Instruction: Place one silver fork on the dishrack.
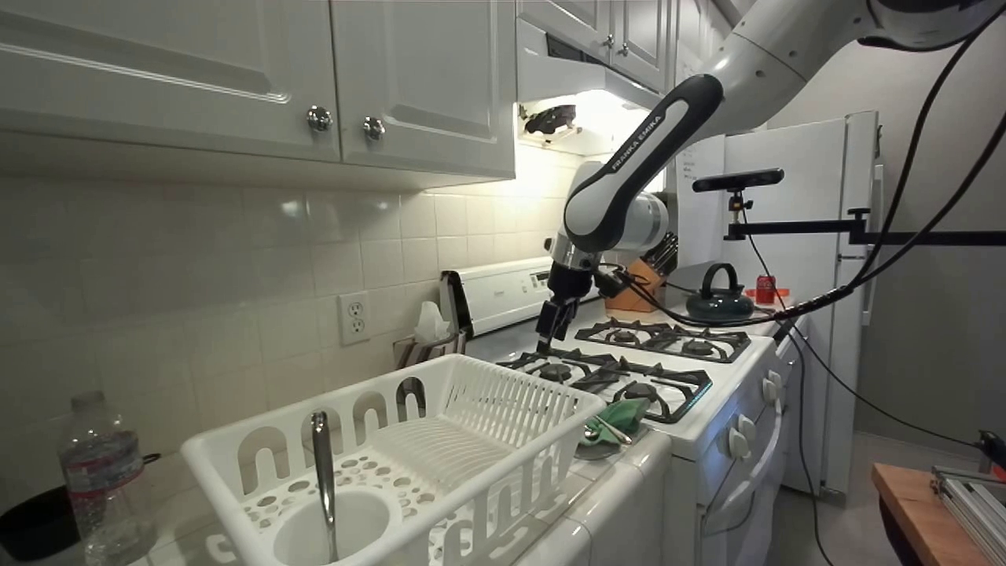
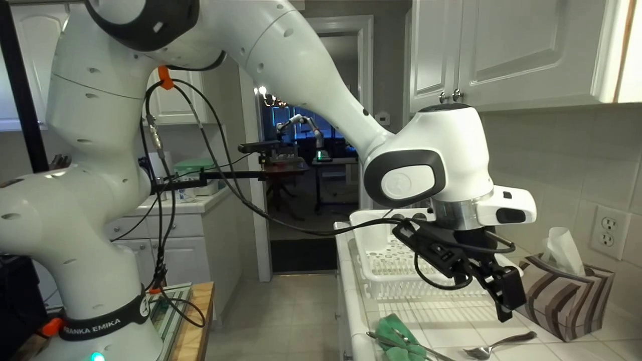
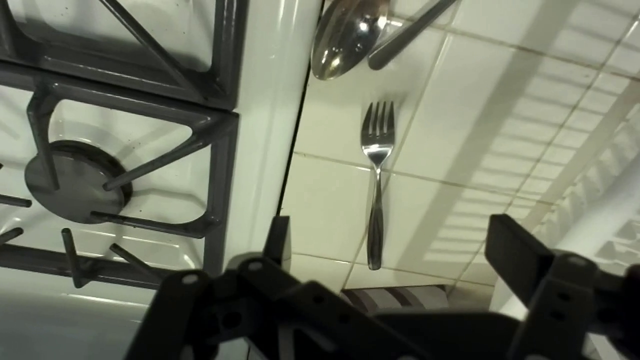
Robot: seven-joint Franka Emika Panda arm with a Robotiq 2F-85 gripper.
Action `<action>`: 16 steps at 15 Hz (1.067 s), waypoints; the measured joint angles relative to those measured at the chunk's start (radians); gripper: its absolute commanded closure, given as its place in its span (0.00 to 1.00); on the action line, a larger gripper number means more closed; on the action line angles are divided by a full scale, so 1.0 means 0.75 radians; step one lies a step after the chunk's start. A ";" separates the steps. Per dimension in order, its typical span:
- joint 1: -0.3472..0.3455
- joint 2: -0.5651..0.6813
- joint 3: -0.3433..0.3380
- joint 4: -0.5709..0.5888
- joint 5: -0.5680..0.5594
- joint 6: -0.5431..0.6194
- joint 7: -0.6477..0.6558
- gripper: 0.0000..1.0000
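Well, the gripper (image 3: 389, 232) hangs over the counter (image 3: 325, 200) with its jaws wide apart. Below it, and apart from it, the fork (image 3: 377, 200) lies flat on the counter. In the wrist view, the end of the fork's handle shows in between the jaws. Just beside that end is a striped tissue box (image 2: 567, 296). Near the fork's prongs is a spoon (image 3: 350, 40), and a thin dark handle (image 3: 412, 35) lies close by the spoon. A green cloth (image 2: 388, 325) is bunched up near the counter's edge. The stove (image 3: 262, 115), with black grates (image 3: 220, 170) on top, is on one side of the fork, and the big white rack (image 1: 503, 472) is on the other. A shiny tool (image 1: 324, 472) stands up in the round cup (image 1: 365, 527) of the rack; I cannot tell what kind it is. A clear bottle (image 1: 102, 472) stands near that end of the rack. Well away, past the stove, are a brown knife block (image 1: 627, 299), a dark kettle (image 1: 719, 305) and a red can (image 1: 765, 288). Behind them stands a white fridge (image 1: 802, 173).
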 measured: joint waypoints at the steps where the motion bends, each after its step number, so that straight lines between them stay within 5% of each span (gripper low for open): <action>1: -0.007 0.001 0.000 0.000 0.000 0.000 -0.022 0.00; 16: -0.093 0.144 0.090 0.025 0.048 -0.022 -0.231 0.00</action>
